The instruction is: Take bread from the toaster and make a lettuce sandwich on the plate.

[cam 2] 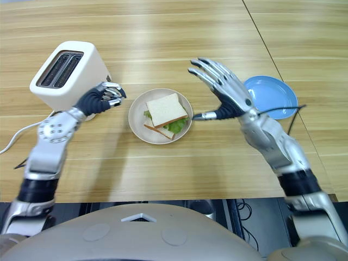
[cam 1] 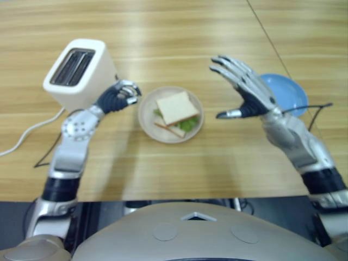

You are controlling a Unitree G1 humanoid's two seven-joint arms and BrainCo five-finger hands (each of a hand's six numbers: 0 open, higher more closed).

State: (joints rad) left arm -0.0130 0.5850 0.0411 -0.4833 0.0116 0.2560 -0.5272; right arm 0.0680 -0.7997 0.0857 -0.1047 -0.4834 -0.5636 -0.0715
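The widest free stretch I see is the far bench, bare across its width. The near strip in front of the plate is bare too. The toaster blocks the far left, with my left hand just beside its near corner, fingers curled. Only a narrow gap separates that hand from the plate. A white cord trails across the bench to the left edge. My right hand, fingers spread, stands between the plate and a blue dish. A black cable runs along that dish's near rim. The sandwich covers most of the plate.
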